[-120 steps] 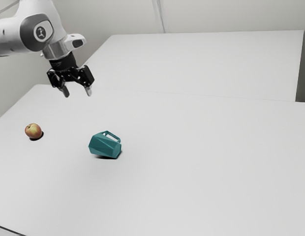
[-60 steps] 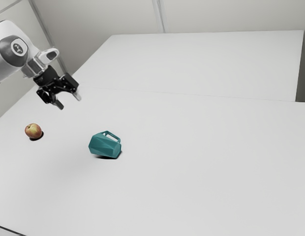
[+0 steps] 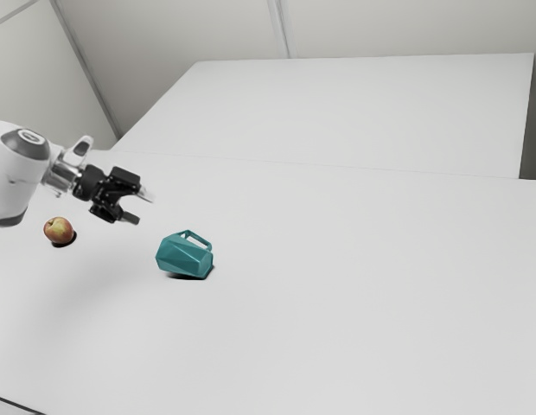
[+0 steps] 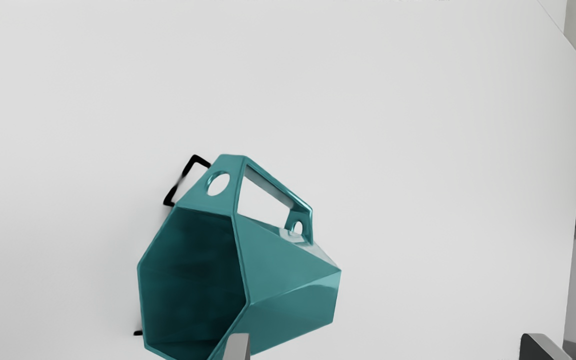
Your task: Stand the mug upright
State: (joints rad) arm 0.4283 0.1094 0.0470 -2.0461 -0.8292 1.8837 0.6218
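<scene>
Teal and many-faceted, the mug [image 3: 183, 257] is recorded in the exterior view as lying on its side on the pale table [image 3: 354, 303]. Its flat base faces the exterior view's right, and its body extends toward that view's left. It is not upright. My gripper [image 3: 139, 207] is above the table, tilted toward the exterior view's right, with its two fingers standing wide. It is apart from the mug and holds nothing. An apple [image 3: 58, 230], red and yellow, rests on the table to the exterior view's left of the mug, well apart from it. The arm [image 3: 17, 169] enters from the exterior view's left.

Inspected in the wrist view, the mug presents its open mouth [image 4: 193, 275] toward my hand. Inside are dark teal, shaded walls; I can make out no contents. The rim is angular. The loop handle [image 4: 230, 172] joins the body along one side and has a round hole near the rim and another toward the base. Beside the handle, a black angular outline [image 4: 196, 159] lies on the table. My fingers are spread far apart, one overlapping the view of the mug near its rim, the other beyond the base end.
</scene>
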